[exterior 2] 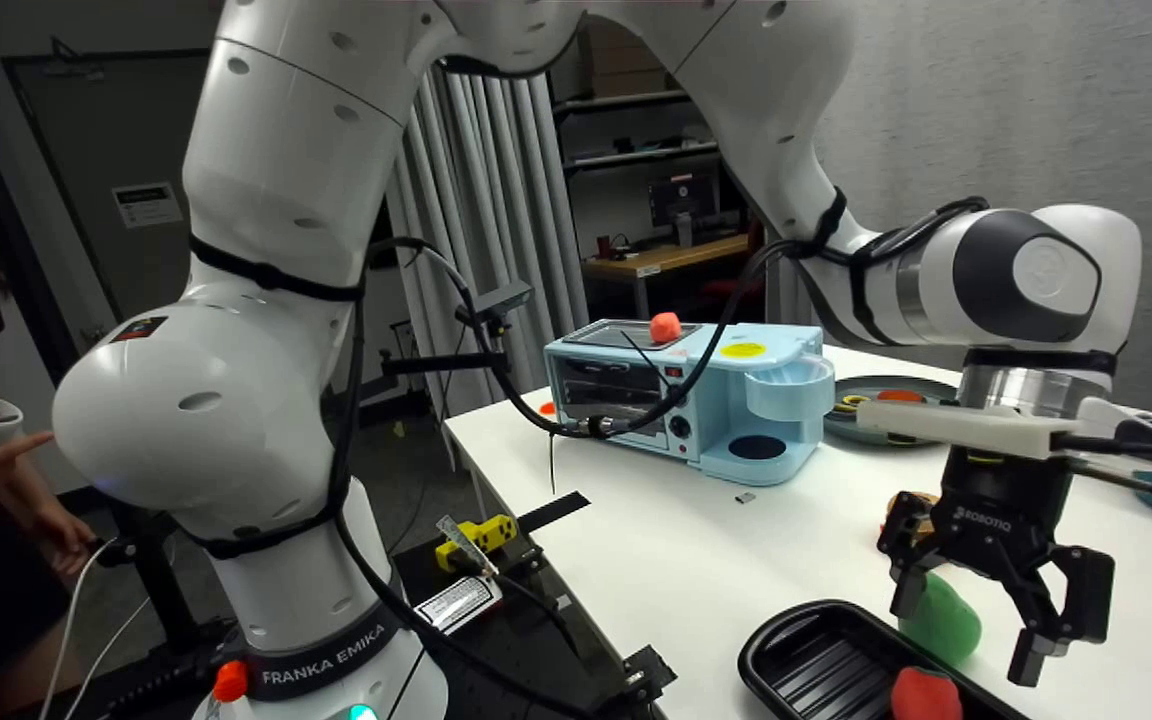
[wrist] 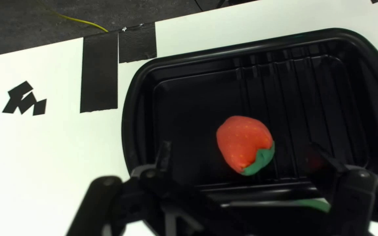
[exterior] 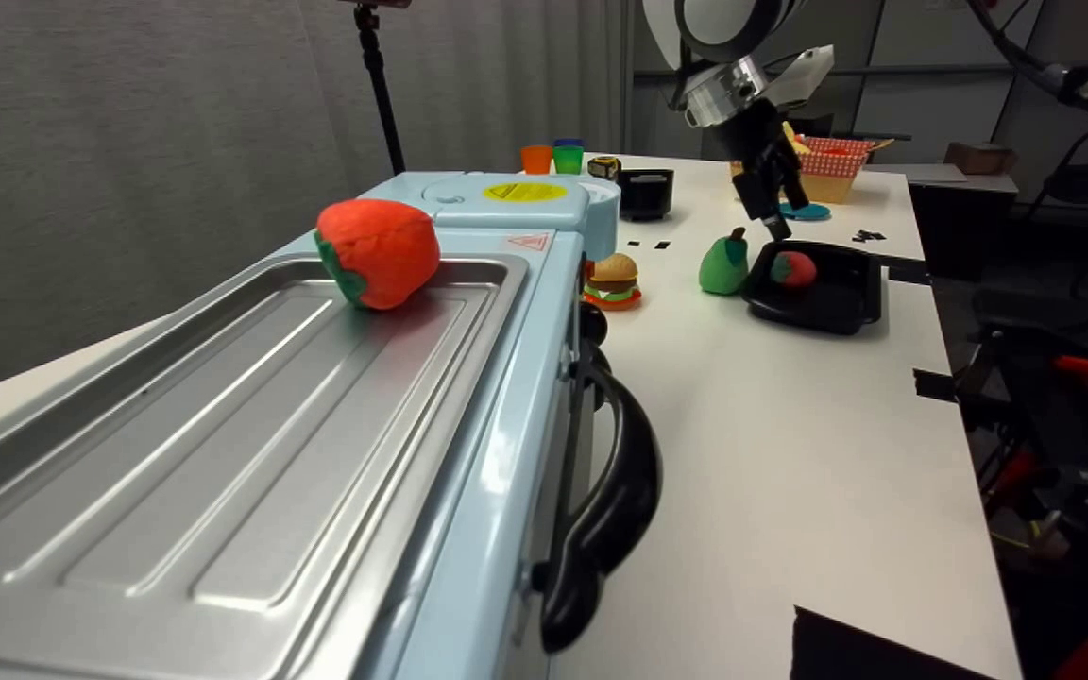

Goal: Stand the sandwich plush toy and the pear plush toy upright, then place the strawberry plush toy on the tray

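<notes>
The strawberry plush toy [wrist: 243,139] lies on its side inside the black tray [wrist: 192,105]; both also show in an exterior view [exterior: 797,270]. The pear plush toy [exterior: 724,264] stands upright beside the tray, stem up. In the wrist view only a green sliver of it [wrist: 318,205] shows past the gripper. The sandwich plush toy [exterior: 612,281] sits upright on the table, bun on top; in the other camera's picture the gripper partly covers it. My gripper [exterior 2: 966,632] is open and empty above the tray and pear, its fingers apart on either side of the strawberry in the wrist view [wrist: 242,152].
A light blue oven appliance [exterior 2: 781,340] carries a silver metal tray [exterior: 251,453] with a larger red-orange toy [exterior: 383,250]. A black container [exterior: 646,194], cups [exterior: 536,159] and a checked basket [exterior: 832,170] stand farther along. The table edge runs beside the tray.
</notes>
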{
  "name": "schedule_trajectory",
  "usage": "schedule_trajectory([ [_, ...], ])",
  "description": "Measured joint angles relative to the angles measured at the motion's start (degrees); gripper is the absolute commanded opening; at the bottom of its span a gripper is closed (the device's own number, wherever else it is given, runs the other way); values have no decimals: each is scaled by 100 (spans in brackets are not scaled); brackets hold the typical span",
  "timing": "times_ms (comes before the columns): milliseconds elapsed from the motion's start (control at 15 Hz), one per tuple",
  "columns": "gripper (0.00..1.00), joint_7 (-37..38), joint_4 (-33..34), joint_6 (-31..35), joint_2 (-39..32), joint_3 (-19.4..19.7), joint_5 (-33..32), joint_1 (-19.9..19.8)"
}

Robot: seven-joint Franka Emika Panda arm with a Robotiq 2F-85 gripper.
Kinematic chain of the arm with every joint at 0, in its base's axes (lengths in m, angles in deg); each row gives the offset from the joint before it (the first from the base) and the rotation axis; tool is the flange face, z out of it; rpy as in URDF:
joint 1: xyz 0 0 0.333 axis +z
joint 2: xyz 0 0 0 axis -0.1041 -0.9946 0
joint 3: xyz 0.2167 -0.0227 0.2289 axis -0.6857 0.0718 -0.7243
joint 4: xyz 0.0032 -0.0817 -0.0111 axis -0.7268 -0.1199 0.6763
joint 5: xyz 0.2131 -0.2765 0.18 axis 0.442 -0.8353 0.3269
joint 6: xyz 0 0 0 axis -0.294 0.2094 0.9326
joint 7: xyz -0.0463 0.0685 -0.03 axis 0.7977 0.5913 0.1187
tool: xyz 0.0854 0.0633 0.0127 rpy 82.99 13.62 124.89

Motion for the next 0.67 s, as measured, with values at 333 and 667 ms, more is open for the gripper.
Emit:
schedule_trajectory([
  [333,100,15,-201,0,687,-23,-1,102],
  [667,100,264,-409,99,1482,-84,-17,309],
])
